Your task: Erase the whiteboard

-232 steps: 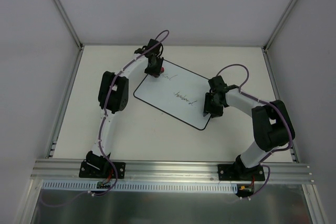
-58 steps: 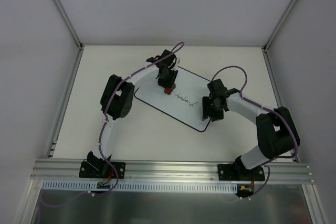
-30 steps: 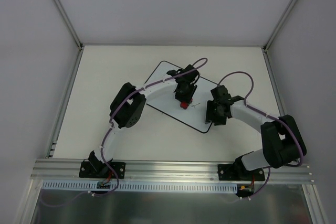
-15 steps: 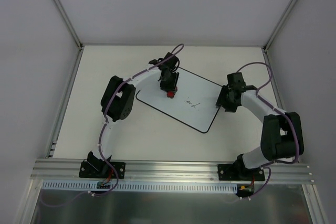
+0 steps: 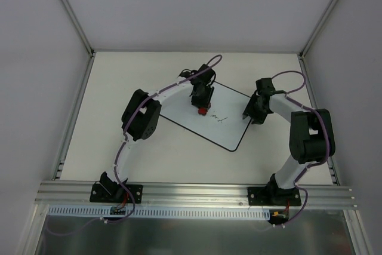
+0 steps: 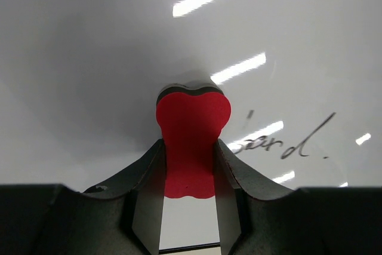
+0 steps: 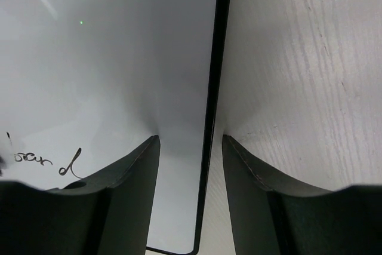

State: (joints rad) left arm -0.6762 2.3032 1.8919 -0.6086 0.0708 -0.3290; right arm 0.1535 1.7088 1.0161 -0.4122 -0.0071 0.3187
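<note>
The whiteboard [image 5: 209, 132] lies at an angle in the middle of the table. One short dark handwritten word [image 5: 221, 120] shows on its right half. My left gripper [image 5: 202, 101] is shut on the red bone-shaped eraser [image 5: 203, 111], whose end rests on the board just left of the writing. In the left wrist view the eraser [image 6: 192, 123] sits between my fingers, with the writing [image 6: 280, 146] to its right. My right gripper [image 5: 255, 111] is open and straddles the board's black right edge [image 7: 213, 88], one finger over the board and one over the table.
The light wooden table [image 7: 298, 58] is enclosed by grey walls with metal posts [image 5: 71, 16]. An aluminium rail [image 5: 191, 192] carries both arm bases along the near edge. The left arm's elbow [image 5: 141, 117] hangs over the board's left corner.
The eraser has swept across the board and the upper-left writing is gone; only a short word is left. My right gripper moved a little way up the board's right edge.
</note>
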